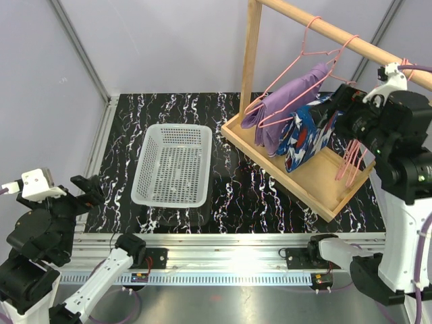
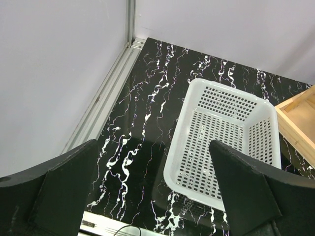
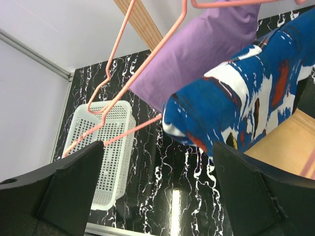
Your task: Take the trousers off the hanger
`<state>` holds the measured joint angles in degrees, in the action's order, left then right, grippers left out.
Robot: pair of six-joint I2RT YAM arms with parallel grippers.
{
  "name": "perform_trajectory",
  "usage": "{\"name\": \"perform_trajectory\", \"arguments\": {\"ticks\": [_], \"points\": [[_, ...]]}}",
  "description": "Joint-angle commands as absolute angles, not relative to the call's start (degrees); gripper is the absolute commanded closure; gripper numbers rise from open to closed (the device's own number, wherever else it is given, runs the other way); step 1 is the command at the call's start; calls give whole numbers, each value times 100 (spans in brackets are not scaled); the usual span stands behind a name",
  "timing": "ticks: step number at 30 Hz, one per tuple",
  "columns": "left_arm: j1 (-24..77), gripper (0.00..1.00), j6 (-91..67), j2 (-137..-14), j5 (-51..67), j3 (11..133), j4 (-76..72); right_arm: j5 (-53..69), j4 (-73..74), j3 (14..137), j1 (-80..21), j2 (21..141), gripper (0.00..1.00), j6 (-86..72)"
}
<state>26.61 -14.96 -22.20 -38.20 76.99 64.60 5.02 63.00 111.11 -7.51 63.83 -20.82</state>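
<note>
- Trousers: two pairs, each draped over a pink wire hanger [image 1: 297,75] that hooks on the wooden rail [image 1: 324,28] of a rack by the far right corner of the tabletop.
- Lilac-purple pair [image 1: 291,101]: plain, smooth cloth, hanging on the side nearer the left edge.
- Blue pair [image 1: 307,138]: royal blue with white and red patches. It hangs just beside the lilac-purple pair, on the side nearer the right edge.
- Right gripper [image 3: 157,145]: jaws set wide apart, nothing held. It is raised just beside the blue pair; contact with the cloth cannot be determined.
- Obstruction: in the right wrist view, hanger wire slants across the space ahead of the open jaws.
- Left gripper [image 2: 152,142]: jaws wide apart, nothing held. It sits over the near left corner, well apart from the rack.
- Rack construction: pale wood, with an upright post [image 1: 251,57], a slanted rail and a shallow rectangular tray base [image 1: 324,202].
- Spare hangers [image 1: 351,165]: pink wire, hanging near the right edge, beside the right arm.
- Basket [image 1: 142,169]: white perforated plastic, rectangular, left of centre on the tabletop.
- Tabletop [image 1: 229,196]: glossy black with white marble veining.
</note>
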Motion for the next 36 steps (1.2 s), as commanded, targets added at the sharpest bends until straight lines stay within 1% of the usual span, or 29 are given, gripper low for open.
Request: {"name": "perform_trajectory", "arguments": {"ticks": [1,4,10,13,15,17,20,21,25,36], "points": [[2689,1,-1424,-2180,-3938,7814,6363,527,5688,11302,-782,6679,1,-2214],[2681,1,-1433,-2180,-3920,7787,6363,633,5468,11355,-782,6908,1,-2329],[2681,1,-1450,-2162,-3902,7734,6381,448,5089,11268,-782,7145,2,-2434],[2689,1,-1459,-2162,-3894,7708,6398,238,5176,11329,-782,7373,6,-2443],[2681,1,-1468,-2162,-3885,7717,6407,-139,5290,11443,-782,7575,8,-2435],[2689,1,-1468,-2171,-3876,7734,6407,-411,5571,11601,-782,7734,8,-2400],[2681,1,-1477,-2171,-3867,7699,6390,-746,6116,12110,-782,8103,16,-2364],[2689,1,-1494,-2171,-3832,7691,6381,-825,6239,12311,-774,8217,24,-2364],[2681,1,-1538,-2197,-3788,7638,6363,-1116,6460,12331,-782,8148,38,-2355],[2689,1,-1512,-2259,-3709,7611,6267,-1643,6513,11638,-782,7867,48,-2241]]}}
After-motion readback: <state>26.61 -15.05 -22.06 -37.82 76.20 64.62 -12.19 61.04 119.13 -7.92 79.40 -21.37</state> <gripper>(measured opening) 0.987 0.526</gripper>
